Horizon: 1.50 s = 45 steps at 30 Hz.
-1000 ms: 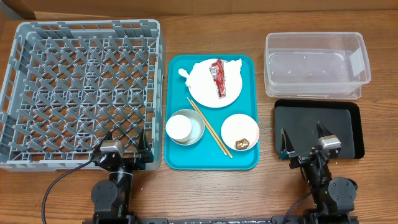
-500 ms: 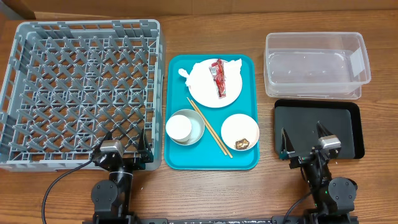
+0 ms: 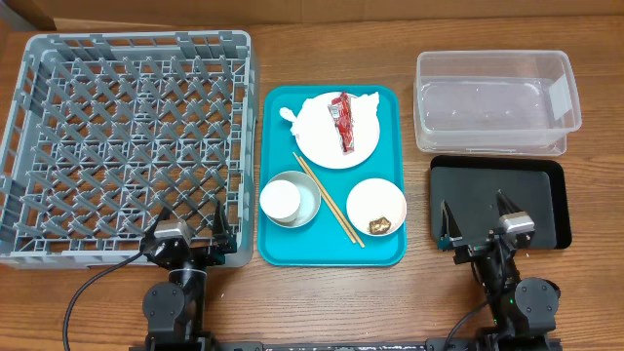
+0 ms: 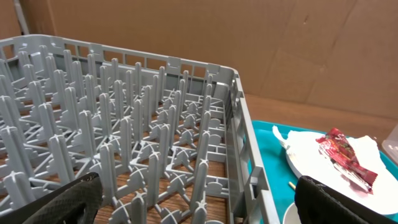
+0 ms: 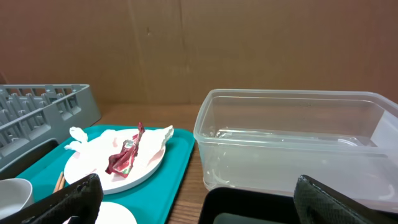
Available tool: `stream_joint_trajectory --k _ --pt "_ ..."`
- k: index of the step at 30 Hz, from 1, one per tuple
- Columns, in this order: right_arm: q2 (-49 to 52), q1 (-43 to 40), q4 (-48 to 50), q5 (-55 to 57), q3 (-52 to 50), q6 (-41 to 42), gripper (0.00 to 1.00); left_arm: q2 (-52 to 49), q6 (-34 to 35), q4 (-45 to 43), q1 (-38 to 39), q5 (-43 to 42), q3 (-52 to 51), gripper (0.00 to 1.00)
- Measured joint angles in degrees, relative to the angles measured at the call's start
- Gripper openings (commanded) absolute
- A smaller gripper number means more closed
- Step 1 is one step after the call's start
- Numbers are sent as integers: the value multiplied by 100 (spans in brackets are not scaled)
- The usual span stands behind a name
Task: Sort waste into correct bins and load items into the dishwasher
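All waste: napkin (image 3: 292,116) and red packet (image 3: 342,122) lie on the plate (image 3: 327,144); a brown scrap (image 3: 380,224) sits in the white bowl (image 3: 374,200).
Dishes: plate, white bowl, grey bowl (image 3: 311,205) holding a cup (image 3: 282,198), and chopsticks (image 3: 330,200), all on the teal tray (image 3: 276,156).
Progress: nothing looks sorted or loaded; rack (image 3: 127,136), tub (image 3: 492,102) and black tray (image 3: 487,190) hold nothing.
Left gripper (image 3: 192,226): fingers spread, holding nothing, over the rack's near corner by the teal tray.
Right gripper (image 3: 476,222): fingers spread, holding nothing, over the black tray's near edge.
In the way: waste covers the plate, so it likely goes first.
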<state>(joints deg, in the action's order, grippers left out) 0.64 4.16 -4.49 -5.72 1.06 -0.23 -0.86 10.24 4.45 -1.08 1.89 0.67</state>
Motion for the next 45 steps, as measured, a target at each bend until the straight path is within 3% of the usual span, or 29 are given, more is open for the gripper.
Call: stream_joint_trajectory --k 19,26,34,40,45 --pt "0 0 125 17 0 46 100 0 153 79 0 -125 7 100" --pt "258 0 11 345 221 476 100 -4 157 973 0 -120 492 100" --pt "2103 0 -861 339 1875 699 100 -968 160 1766 0 -120 1906 100" --pt "4197 0 -2302 -52 3679 745 100 -2599 149 2664 0 -125 3143 100" --pt "5748 0 -3770 -284 5156 758 100 -4155 116 4120 0 -216 4531 100"
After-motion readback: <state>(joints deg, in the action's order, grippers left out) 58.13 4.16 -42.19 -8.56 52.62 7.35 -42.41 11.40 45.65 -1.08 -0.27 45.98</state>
